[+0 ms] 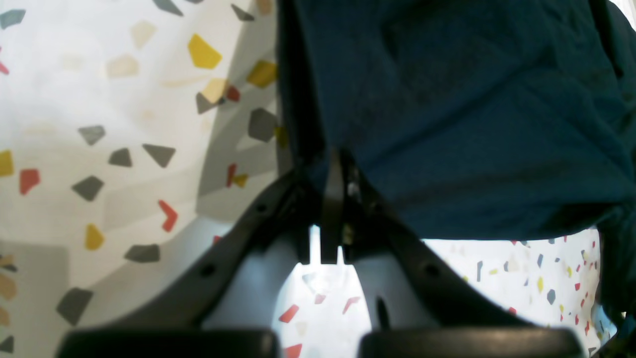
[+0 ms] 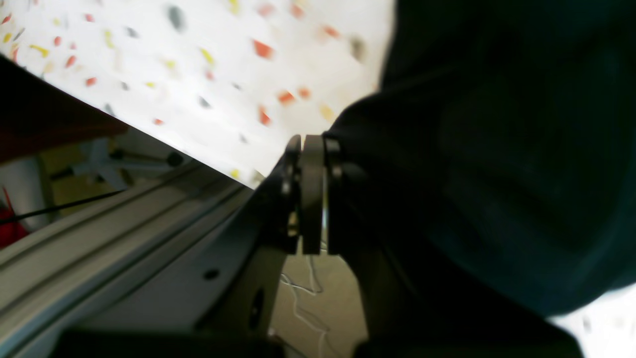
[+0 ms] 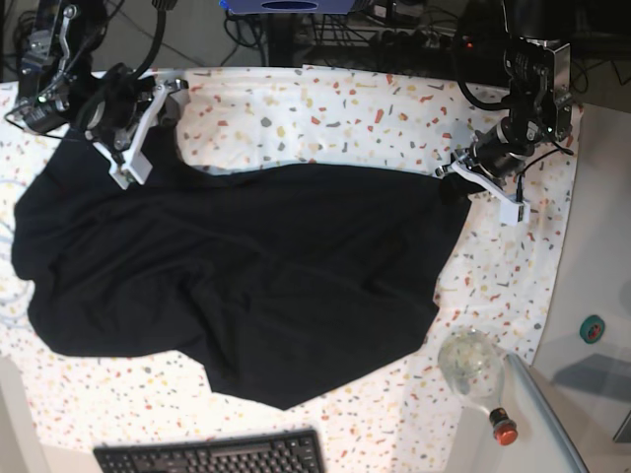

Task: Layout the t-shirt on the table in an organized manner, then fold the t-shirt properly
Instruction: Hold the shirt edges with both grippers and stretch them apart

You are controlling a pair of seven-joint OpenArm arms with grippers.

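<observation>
The left gripper (image 1: 334, 209) has its jaws pressed together on a thin pinch of the plain black soft cloth t-shirt (image 3: 237, 276), whose fabric hangs up and away from the tips over the white table cover speckled with red, yellow and grey flecks (image 1: 124, 149). The right gripper (image 2: 312, 194) is likewise clamped flat, dark cloth bunched just beside and behind its pads at the opposite edge.

Between the two pinches the shirt lies spread but rumpled, its lower hem sagging to a point.

Both holds look shallow, so a hard outward pull could slip an edge free, or drag the speckled cover into wrinkles.

Well below the jaws a black keyboard (image 3: 212, 455) sits near the hem point, and a clear glass bulb-shaped bottle with a red cap (image 3: 471, 367) stands beside the shirt's corner; a sweeping drag could catch either.
</observation>
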